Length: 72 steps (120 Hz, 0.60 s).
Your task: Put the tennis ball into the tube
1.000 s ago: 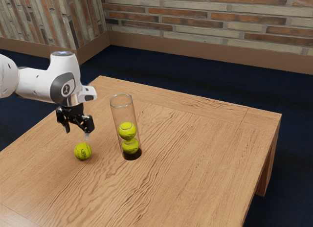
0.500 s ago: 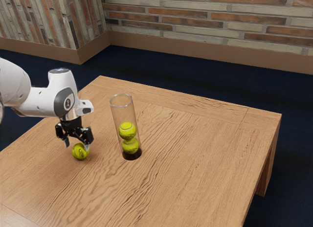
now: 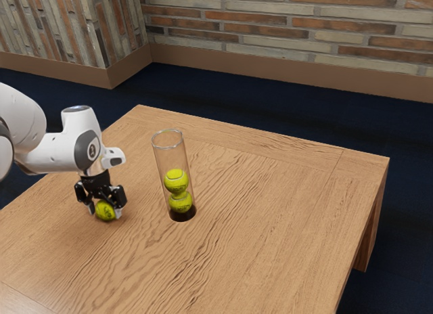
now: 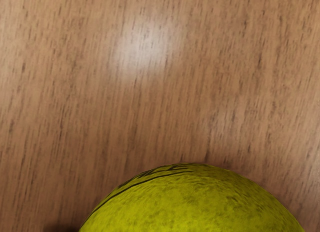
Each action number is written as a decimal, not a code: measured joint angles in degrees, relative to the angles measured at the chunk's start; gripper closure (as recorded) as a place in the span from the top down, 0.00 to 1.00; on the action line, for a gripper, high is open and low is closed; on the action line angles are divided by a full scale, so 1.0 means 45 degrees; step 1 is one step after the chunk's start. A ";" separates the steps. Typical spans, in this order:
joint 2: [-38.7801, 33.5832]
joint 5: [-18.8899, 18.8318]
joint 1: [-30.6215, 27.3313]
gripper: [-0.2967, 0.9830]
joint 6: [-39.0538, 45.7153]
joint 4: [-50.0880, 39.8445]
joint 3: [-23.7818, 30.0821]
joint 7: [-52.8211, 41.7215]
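Note:
Low over the table, my gripper [image 3: 105, 212] is open, its two fingers standing on either side of the loose tennis ball [image 3: 105, 210]. That ball rests on the wood, partly covered by the fingers. In the wrist view the yellow-green ball [image 4: 200, 204] bulges in just under the hand. The clear tube [image 3: 168, 151] stands upright on its dark base, toward the exterior view's right from the gripper. Inside it, two tennis balls are stacked, an upper ball [image 3: 176, 181] and a lower ball [image 3: 180, 202]; its upper part holds none.
The wooden table [image 3: 270, 212] extends around the ball and the tube, its far edge running toward the brick wall [image 3: 304, 30]. Dark blue floor [image 3: 284, 111] lies beyond the table.
My hand has come down around the loose ball and shifted toward the exterior view's left. The ball has moved slightly that way too. The tube and its two balls have stayed put.

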State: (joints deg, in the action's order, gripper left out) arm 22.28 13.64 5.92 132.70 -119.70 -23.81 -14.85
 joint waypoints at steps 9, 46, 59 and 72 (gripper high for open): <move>-0.0108 0.0046 -0.0003 0.67 0.0026 0.0020 -0.0011 -0.0115; -0.0221 0.0088 -0.0004 0.56 0.0078 0.0021 -0.0021 -0.0429; -0.0247 0.0055 -0.0003 0.54 0.0094 0.0032 -0.0033 -0.0463; -0.0468 -0.0035 0.0066 0.52 0.0107 0.0084 -0.0053 -0.0454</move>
State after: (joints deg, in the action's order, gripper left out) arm 20.18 13.48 6.21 133.18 -119.32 -24.05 -16.89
